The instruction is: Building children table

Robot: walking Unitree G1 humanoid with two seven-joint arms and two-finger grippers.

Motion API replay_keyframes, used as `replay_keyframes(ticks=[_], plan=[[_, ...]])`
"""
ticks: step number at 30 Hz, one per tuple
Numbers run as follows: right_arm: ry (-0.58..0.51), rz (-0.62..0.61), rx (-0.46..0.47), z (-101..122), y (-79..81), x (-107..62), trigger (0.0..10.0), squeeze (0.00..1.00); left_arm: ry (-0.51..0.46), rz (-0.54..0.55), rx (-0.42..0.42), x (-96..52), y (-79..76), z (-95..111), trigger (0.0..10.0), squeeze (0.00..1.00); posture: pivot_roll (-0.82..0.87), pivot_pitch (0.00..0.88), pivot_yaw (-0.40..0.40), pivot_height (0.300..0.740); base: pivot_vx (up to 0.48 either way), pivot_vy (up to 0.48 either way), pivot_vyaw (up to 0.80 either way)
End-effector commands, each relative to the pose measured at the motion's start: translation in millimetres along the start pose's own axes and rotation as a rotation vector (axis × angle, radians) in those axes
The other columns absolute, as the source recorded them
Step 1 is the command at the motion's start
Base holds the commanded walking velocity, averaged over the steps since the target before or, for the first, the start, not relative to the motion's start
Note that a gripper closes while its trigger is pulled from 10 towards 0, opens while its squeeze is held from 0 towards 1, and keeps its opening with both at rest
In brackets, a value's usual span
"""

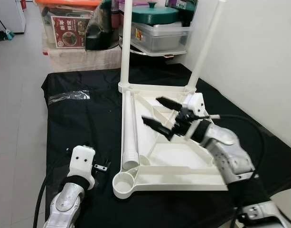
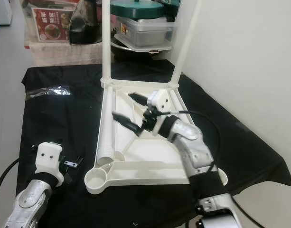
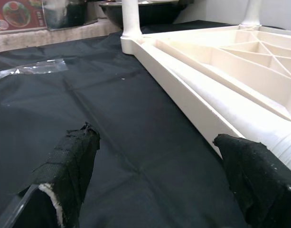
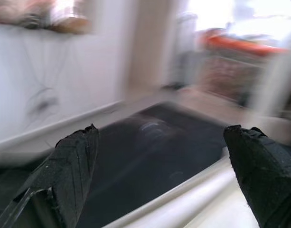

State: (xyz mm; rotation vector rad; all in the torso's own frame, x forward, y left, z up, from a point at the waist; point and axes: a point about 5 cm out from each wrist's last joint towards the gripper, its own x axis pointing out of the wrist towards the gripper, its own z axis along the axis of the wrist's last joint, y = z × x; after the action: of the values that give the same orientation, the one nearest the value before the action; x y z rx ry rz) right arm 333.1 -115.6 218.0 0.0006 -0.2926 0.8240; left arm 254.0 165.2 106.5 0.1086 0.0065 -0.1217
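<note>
White tabletop (image 1: 183,156) under right gripper (image 1: 160,114)

One upturned tabletop (image 1: 183,156) — two legs upright (image 1: 126,42), two loose legs (image 1: 130,133) — two hands (image 1: 160,114).

Silver arms with white wrist housings, black cables and long black fingers (image 1: 163,102)

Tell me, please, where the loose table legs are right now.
The loose table legs lie inside the upturned tabletop, one along each side.
</note>
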Motion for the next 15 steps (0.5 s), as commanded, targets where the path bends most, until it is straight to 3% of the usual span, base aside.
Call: replay_keyframes(ticks=[1,4,7,12,15], plan=[[0.007,-0.106,0.026,-5,1.1,2.6,10.0,0.0,-0.028,-0.013,-0.011,0.2,-2.1,5,10.0,0.0,0.07,0.0,-0.086,0.74,0.0,-0.48,0.0],[0.008,-0.149,0.1,-13,20.9,14.7,10.0,0.0,-0.035,-0.018,-0.012,0.5,-3.0,6,10.0,0.0,0.07,0.0,-0.086,0.74,0.0,-0.48,0.0],[0.016,-0.144,0.106,-16,27.7,17.9,10.0,0.0,-0.036,-0.02,-0.006,0.6,-3.1,6,10.0,0.0,0.07,0.0,-0.088,0.74,0.0,-0.48,0.0],[0.01,-0.157,0.167,-16,41.1,26.3,10.0,0.0,-0.044,-0.018,-0.007,0.5,-2.8,7,10.0,0.0,0.07,0.0,-0.093,0.74,0.0,-0.48,0.64],[0.026,-0.154,0.124,-17,44.5,28.5,10.0,0.0,-0.051,-0.015,-0.007,0.5,-2.4,8,10.0,0.0,0.07,0.0,-0.093,0.74,0.0,-0.444,0.53]])
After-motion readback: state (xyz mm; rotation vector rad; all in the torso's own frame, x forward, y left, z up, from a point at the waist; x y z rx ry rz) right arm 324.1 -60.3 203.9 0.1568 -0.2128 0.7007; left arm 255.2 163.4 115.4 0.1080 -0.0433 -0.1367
